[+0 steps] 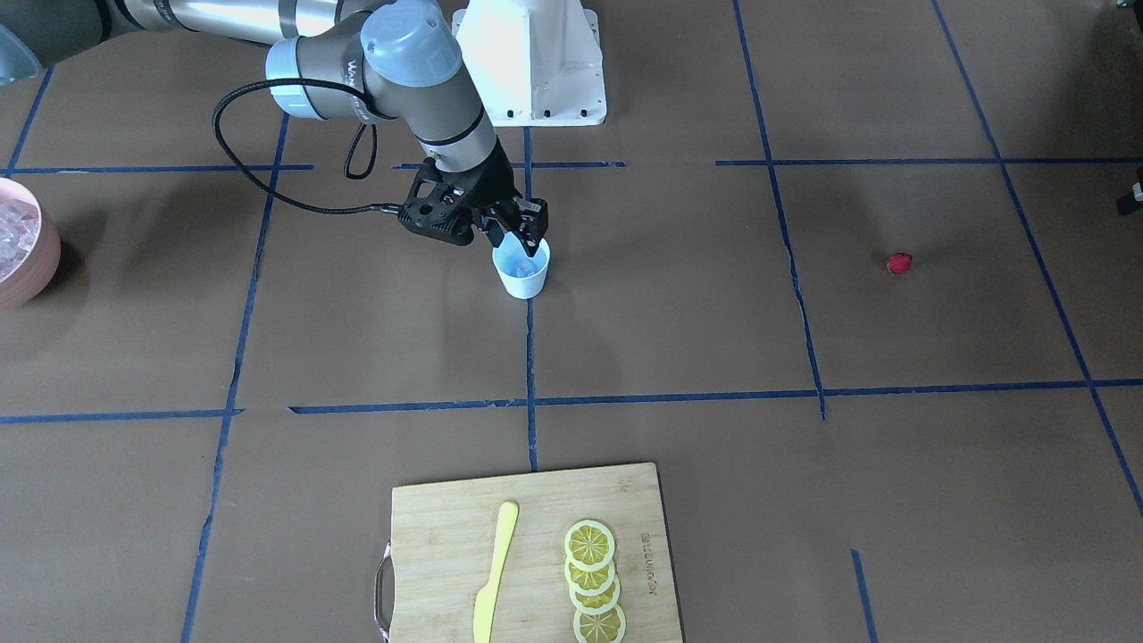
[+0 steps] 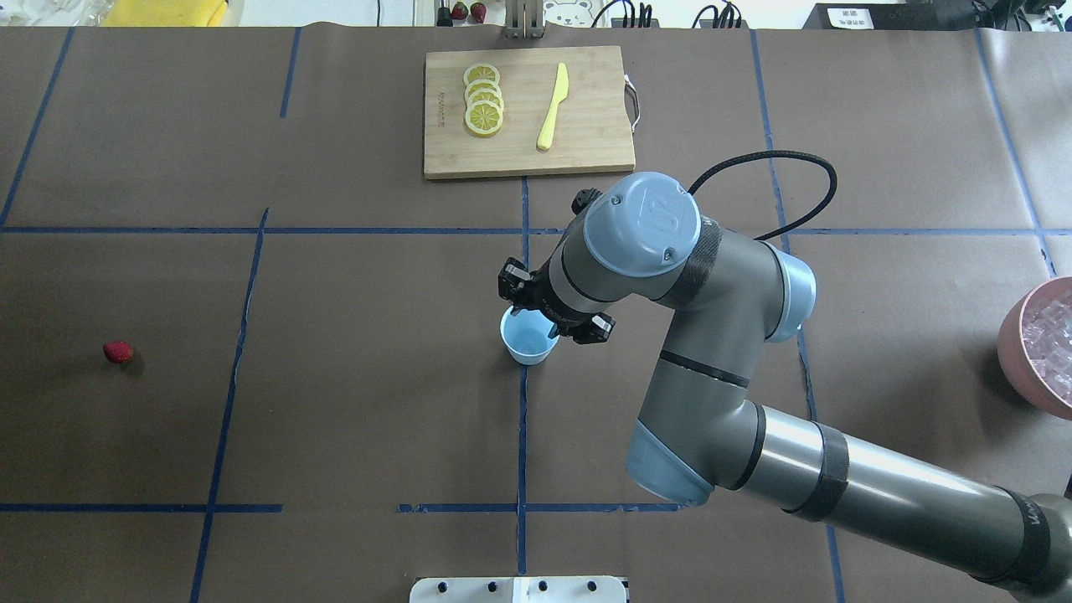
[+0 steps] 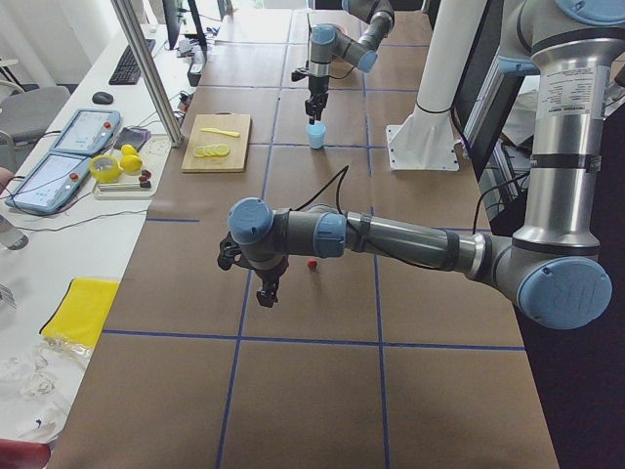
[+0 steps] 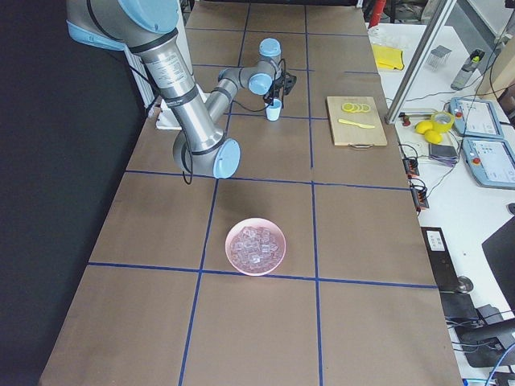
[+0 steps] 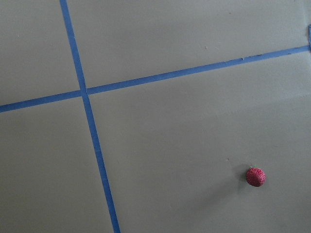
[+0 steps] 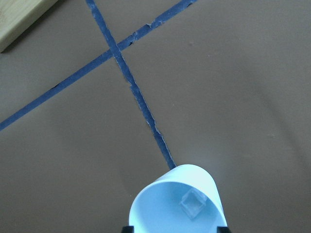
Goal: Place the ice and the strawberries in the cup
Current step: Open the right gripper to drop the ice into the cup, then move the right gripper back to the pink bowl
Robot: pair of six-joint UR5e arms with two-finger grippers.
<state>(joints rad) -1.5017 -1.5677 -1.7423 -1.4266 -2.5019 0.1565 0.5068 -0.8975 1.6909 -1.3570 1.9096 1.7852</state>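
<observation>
Pale blue cup (image 1: 521,272): upright on bench (image 1: 714,357), one ice cube (image 6: 193,204) inside; right gripper (image 1: 518,237): directly above cup, fingers spread (nothing held); strawberry (image 2: 117,352): well apart from cup, robot's left; left gripper (image 3: 267,293): same side, finger state cannot be told

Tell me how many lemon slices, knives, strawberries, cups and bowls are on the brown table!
Lemon slices: 4
Knife: 1
Strawberry: 1
Cup: 1
Bowl: 1
Total: 8
</observation>
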